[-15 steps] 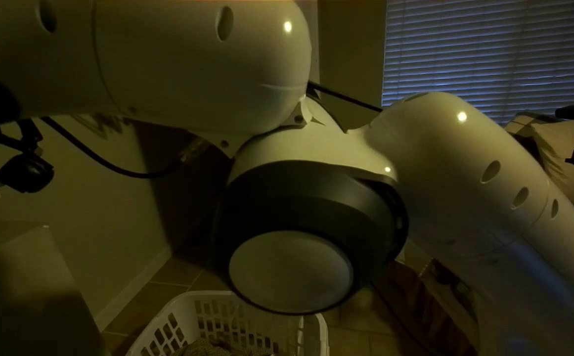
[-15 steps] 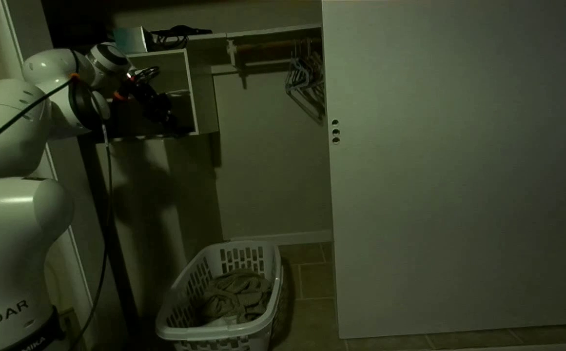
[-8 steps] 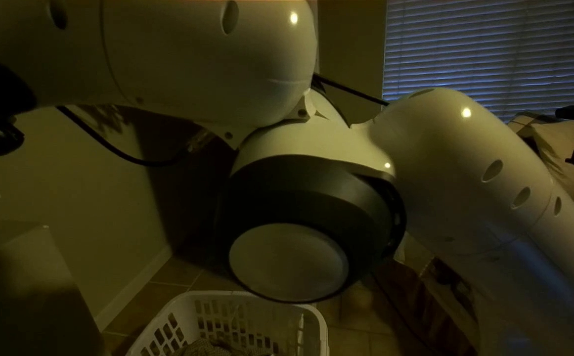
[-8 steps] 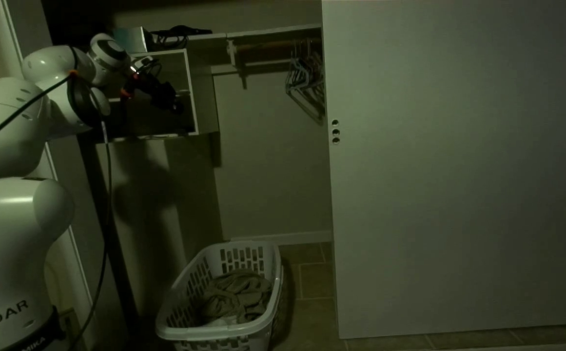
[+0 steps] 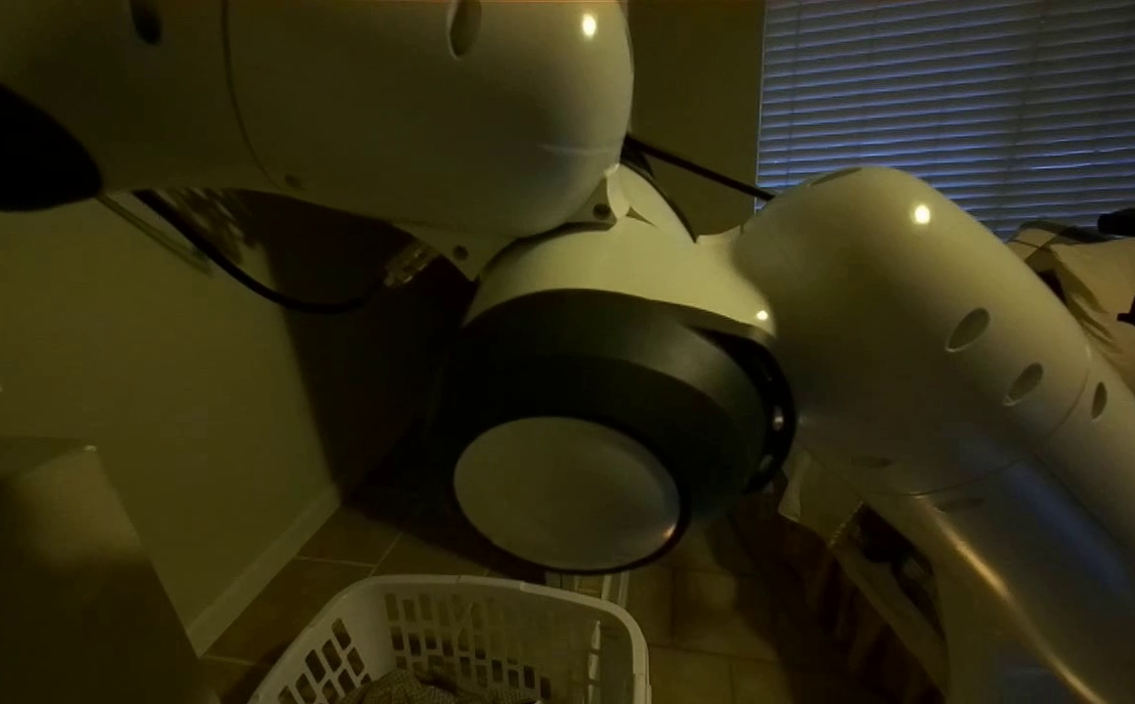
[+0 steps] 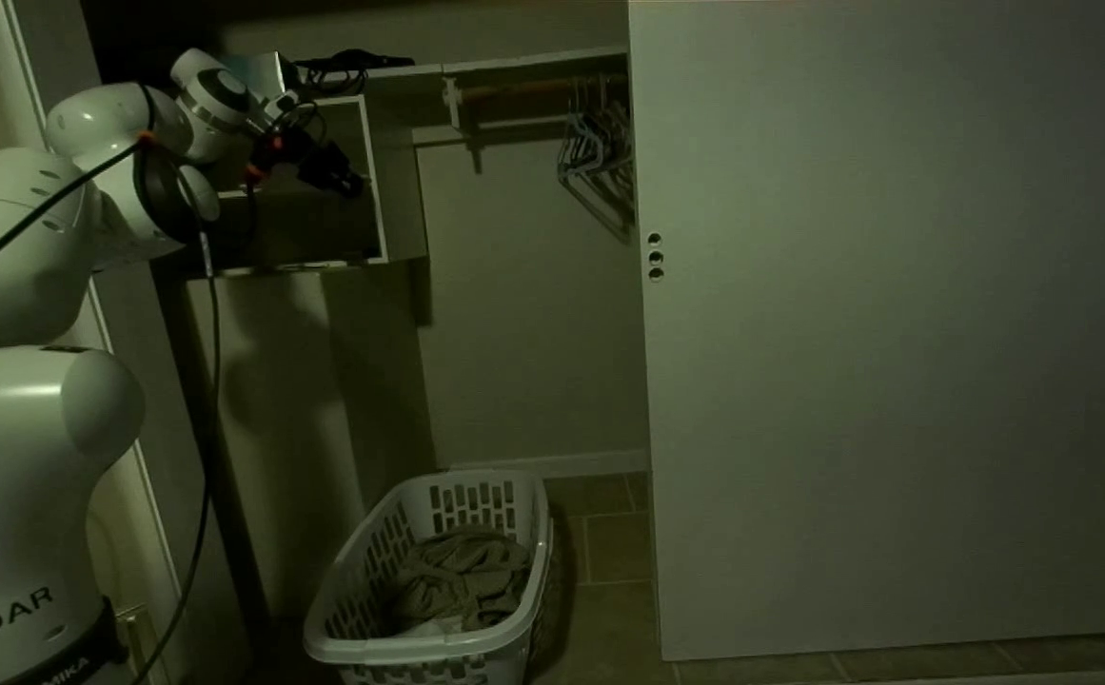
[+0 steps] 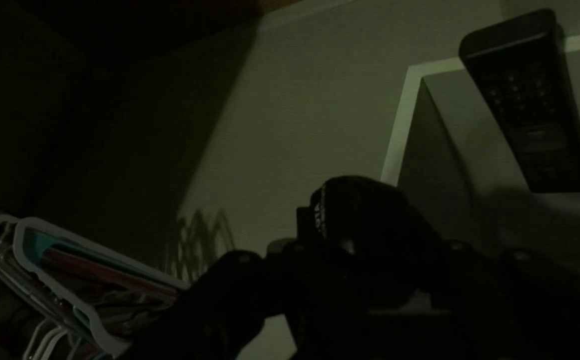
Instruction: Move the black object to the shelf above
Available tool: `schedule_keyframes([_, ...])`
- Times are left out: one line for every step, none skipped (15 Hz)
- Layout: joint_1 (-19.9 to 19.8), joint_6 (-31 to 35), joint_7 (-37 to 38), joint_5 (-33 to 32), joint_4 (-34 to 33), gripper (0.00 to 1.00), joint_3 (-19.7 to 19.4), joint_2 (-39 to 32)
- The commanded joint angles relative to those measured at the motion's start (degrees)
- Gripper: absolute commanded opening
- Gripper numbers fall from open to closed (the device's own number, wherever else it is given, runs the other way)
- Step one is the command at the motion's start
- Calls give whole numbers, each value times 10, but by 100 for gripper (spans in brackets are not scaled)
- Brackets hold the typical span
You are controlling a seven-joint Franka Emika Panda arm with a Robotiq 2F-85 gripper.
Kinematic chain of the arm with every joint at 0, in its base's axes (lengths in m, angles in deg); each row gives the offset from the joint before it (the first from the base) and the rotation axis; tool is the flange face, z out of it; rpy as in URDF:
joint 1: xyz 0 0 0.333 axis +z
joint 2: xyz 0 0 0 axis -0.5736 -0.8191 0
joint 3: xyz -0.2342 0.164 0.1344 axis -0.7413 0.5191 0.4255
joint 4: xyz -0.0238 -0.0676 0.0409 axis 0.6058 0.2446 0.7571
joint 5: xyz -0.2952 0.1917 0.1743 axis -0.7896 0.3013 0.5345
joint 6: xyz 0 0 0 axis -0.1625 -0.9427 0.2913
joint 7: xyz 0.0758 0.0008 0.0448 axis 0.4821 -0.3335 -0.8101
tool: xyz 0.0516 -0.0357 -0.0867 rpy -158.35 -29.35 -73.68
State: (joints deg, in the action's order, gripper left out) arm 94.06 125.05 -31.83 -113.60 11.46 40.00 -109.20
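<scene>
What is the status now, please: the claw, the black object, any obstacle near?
Claw half open, seemingly on the white-lettered black object. Apparently held up, not yet shelved. Remote and hangers in wrist view, maybe worth watching.

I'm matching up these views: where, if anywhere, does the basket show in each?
In an exterior view: basket at the bottom, left of centre, below the arm.
In an exterior view: basket at the bottom, left of centre, right of the arm.
Wrist view: not visible.
Landmark: the arm, in both exterior views.
</scene>
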Motion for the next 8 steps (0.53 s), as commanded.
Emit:
schedule_keyframes([-6,55,16,-4,0,20,1,4])
schedule_keyframes([-8,72,20,-4,0,20,0,4])
schedule_keyframes([-9,84,23,-5,0,20,-1,4])
schedule_keyframes([-11,99,26,-4,0,20,-1,4])
schedule_keyframes([-15,114,27,-1,0,20,1,4])
schedule_keyframes([-20,130,27,3,0,20,3,3])
schedule_keyframes([-23,141,28,5,0,20,4,2])
schedule_keyframes([-28,156,28,8,0,20,6,2])
